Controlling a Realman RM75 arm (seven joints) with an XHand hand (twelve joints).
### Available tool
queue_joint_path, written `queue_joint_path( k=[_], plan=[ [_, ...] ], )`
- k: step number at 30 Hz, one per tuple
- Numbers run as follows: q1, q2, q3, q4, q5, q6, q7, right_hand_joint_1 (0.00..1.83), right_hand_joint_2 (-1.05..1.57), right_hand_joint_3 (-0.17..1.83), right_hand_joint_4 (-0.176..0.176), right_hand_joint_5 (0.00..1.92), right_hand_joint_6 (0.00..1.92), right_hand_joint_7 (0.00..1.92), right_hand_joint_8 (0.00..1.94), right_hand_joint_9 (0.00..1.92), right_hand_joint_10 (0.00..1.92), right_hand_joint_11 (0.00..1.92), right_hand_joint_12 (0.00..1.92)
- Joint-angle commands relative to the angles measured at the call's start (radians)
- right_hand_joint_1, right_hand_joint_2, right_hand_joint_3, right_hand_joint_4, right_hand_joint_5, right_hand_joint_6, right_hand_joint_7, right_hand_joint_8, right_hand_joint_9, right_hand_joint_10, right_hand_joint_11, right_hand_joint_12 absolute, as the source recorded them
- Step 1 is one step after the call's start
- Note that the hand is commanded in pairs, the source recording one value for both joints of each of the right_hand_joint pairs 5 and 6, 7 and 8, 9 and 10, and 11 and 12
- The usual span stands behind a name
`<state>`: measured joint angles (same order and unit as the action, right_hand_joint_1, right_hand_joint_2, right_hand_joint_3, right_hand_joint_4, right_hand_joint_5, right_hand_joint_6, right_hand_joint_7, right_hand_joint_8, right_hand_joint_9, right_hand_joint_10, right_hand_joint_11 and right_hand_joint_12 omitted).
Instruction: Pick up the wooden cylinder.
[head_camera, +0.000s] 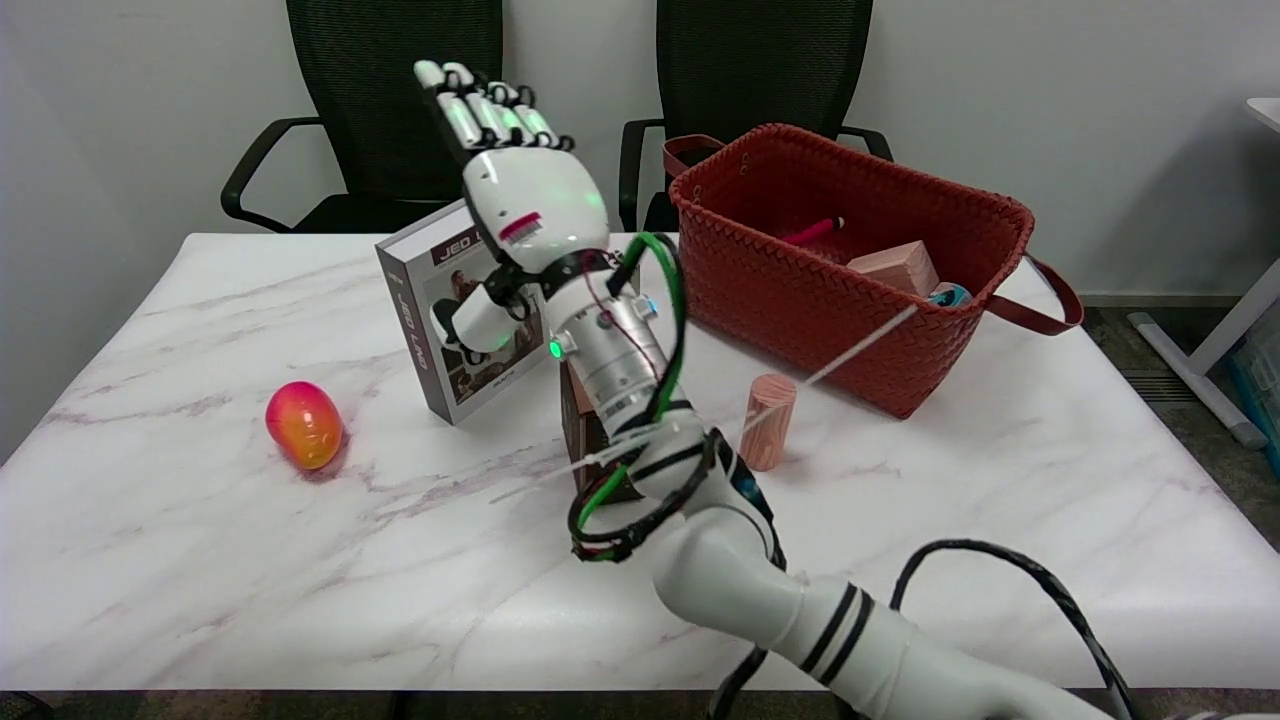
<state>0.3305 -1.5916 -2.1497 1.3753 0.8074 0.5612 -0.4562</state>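
The wooden cylinder (767, 421) stands upright on the marble table (300, 560), just in front of the red basket. My right hand (510, 180) is raised well above the table, up and to the left of the cylinder, with its fingers (480, 110) stretched out straight and nothing in it. The forearm (640, 400) crosses the view just left of the cylinder without touching it.
A red woven basket (800, 290) at the back right holds a wooden block (895, 267) and small items. A boxed book (450, 320) stands upright behind my hand. A brown box (580, 430) is partly hidden by the arm. A red-orange egg-shaped fruit (304, 424) lies at the left.
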Motion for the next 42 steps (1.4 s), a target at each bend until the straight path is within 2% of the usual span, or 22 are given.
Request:
queue_joint_path(
  k=[1, 12, 15, 18, 26, 30, 32, 35, 38, 42],
  plan=[
    [-0.212, 0.018, -0.088, 0.222, 0.206, 0.354, -0.17, 1.23, -0.1, 1.12, 0.0, 0.07, 0.07, 0.08, 0.08, 0.21, 0.21, 0.13, 0.13],
    [-0.275, 0.141, -0.167, 0.32, 0.206, 0.642, -0.159, 1.19, -0.01, 0.83, 0.0, 0.03, 0.03, 0.21, 0.21, 0.29, 0.29, 0.17, 0.17],
    [-0.301, 0.172, -0.182, 0.349, 0.213, 0.709, -0.156, 1.2, 0.03, 0.69, 0.0, 0.01, 0.01, 0.22, 0.22, 0.31, 0.31, 0.19, 0.19],
    [-0.326, 0.203, -0.19, 0.37, 0.242, 0.767, -0.106, 1.23, 0.07, 0.6, 0.0, 0.0, 0.0, 0.25, 0.25, 0.33, 0.33, 0.21, 0.21],
    [-0.35, 0.314, -0.228, 0.347, 0.279, 0.924, 0.152, 1.23, 0.12, 0.62, 0.0, 0.0, 0.0, 0.23, 0.23, 0.3, 0.3, 0.19, 0.19],
    [-0.351, 0.352, -0.267, 0.337, 0.313, 1.007, 0.165, 1.18, 0.14, 0.76, 0.0, 0.0, 0.0, 0.22, 0.22, 0.29, 0.29, 0.18, 0.18],
    [-0.353, 0.361, -0.283, 0.326, 0.331, 1.049, 0.171, 1.11, 0.07, 0.88, 0.0, 0.0, 0.0, 0.18, 0.18, 0.28, 0.28, 0.08, 0.08],
    [-0.363, 0.362, -0.292, 0.306, 0.346, 1.101, 0.192, 1.08, 0.04, 0.87, 0.0, 0.01, 0.01, 0.17, 0.17, 0.25, 0.25, 0.01, 0.01],
    [-0.374, 0.362, -0.295, 0.284, 0.364, 1.135, 0.271, 1.06, 0.03, 0.75, 0.0, 0.0, 0.0, 0.13, 0.13, 0.13, 0.13, 0.0, 0.0],
    [-0.379, 0.368, -0.295, 0.254, 0.41, 1.149, 0.384, 1.05, 0.04, 0.65, 0.0, 0.0, 0.0, 0.06, 0.06, 0.07, 0.07, 0.0, 0.0]
  ],
)
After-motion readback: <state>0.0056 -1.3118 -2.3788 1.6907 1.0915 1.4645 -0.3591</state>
